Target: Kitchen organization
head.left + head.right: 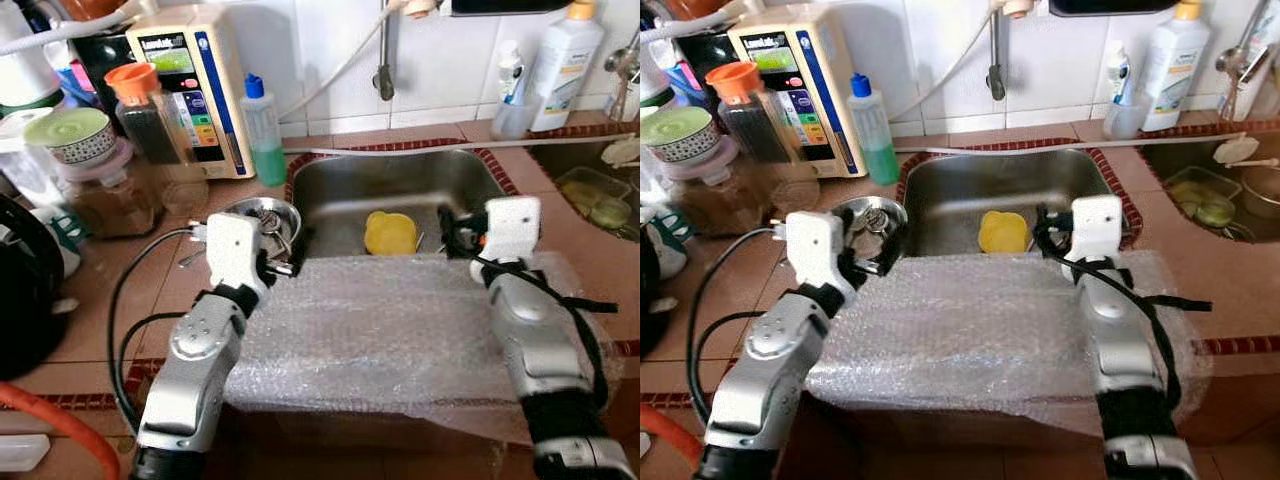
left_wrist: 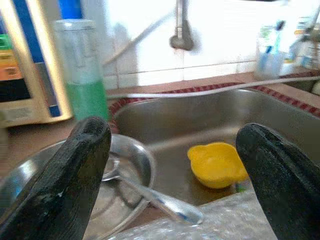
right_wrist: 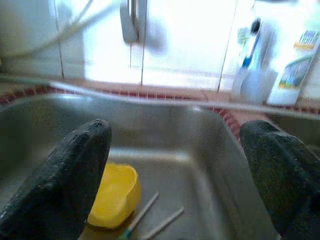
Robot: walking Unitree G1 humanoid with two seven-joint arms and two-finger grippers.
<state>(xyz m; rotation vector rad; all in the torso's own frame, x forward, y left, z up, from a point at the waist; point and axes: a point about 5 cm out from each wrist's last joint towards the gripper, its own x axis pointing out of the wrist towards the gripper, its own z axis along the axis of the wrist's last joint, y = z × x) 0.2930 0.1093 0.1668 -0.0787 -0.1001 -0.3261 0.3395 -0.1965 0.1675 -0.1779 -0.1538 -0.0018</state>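
- A sheet of bubble wrap is laid over the near half of the sink, draped across the front edge; what is under it cannot be made out.
- Both silver arms are stretched over the wrap toward 12 o'clock.
- Left gripper is held at the wrap's far left corner, jaws wide apart, nothing gripped; one finger is seen over a steel bowl, contact cannot be told.
- A spoon-like utensil is lying in the steel bowl; its end is blurred.
- Right gripper is held at the wrap's far right edge, jaws wide apart, nothing held, pointed into the sink.
- A yellow cup is resting on the sink bottom, near side cut off by the wrap; thin sticks beside it are too blurred to identify.
- At 11 o'clock on the counter a green soap bottle and a cream appliance are standing against the tiled wall.
- At 1 o'clock a white bottle is seen, top cut off.
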